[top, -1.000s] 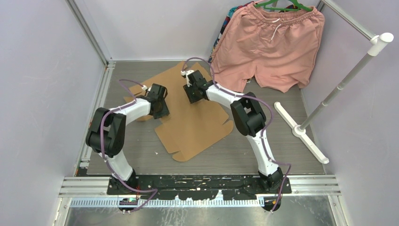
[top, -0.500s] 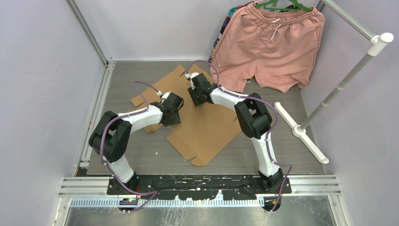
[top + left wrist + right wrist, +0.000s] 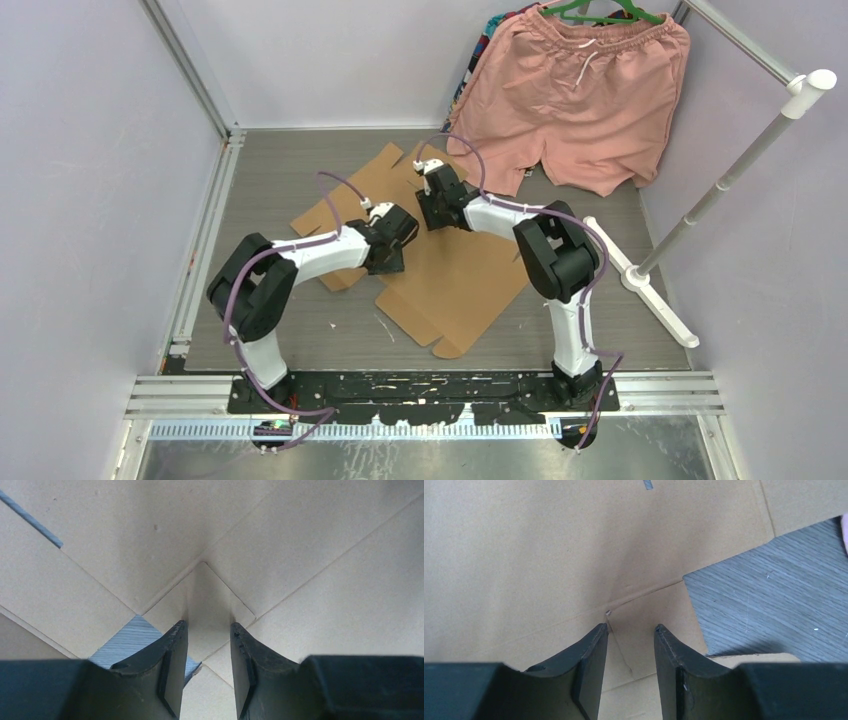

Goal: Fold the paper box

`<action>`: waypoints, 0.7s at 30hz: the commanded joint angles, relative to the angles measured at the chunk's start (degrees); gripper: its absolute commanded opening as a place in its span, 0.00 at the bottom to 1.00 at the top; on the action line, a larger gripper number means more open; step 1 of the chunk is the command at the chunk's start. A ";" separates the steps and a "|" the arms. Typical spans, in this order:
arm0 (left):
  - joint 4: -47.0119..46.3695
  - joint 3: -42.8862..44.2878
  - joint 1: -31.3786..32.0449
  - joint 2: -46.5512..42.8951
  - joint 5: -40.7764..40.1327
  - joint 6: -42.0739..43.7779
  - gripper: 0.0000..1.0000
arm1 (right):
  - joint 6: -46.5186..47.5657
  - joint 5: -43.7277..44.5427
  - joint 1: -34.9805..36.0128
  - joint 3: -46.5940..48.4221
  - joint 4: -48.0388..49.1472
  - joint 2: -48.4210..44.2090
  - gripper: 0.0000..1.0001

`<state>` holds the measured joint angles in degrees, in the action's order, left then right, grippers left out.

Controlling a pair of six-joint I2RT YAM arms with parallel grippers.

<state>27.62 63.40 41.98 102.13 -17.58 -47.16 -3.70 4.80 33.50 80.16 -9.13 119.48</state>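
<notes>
The paper box (image 3: 455,285) is a flat brown die-cut cardboard sheet lying skewed on the grey table (image 3: 290,175). My left gripper (image 3: 388,252) points down onto its left part, near a notch. In the left wrist view the left gripper (image 3: 207,625) is open, with flat cardboard (image 3: 300,555) and crease lines under the gap. My right gripper (image 3: 436,208) points down onto the sheet's far part. It (image 3: 631,626) is open too, over a crease corner of the cardboard (image 3: 549,555). Neither holds anything.
Pink shorts (image 3: 575,100) hang on a hanger at the back right. A white rack pole (image 3: 740,165) and its foot (image 3: 640,280) stand right of the sheet. A metal rail (image 3: 205,230) edges the table on the left. Bare table (image 3: 774,590) shows beside the right fingers.
Both grippers have moved right, and the cardboard sheet has slid right and a little nearer with them. The sheet stays flat.
</notes>
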 commanded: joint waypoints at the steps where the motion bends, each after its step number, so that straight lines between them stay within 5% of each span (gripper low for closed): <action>1: -1.83 1.95 3.41 3.17 4.46 -3.28 0.37 | -4.26 -3.59 0.83 -5.07 -10.98 2.35 0.45; 21: 1.22 -3.90 -3.83 -5.12 0.13 0.36 0.38 | -12.81 -5.06 11.40 -19.77 -9.75 -6.51 0.45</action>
<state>31.07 61.04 39.16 99.37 -16.95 -47.51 -10.76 8.05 39.40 65.49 -4.86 109.75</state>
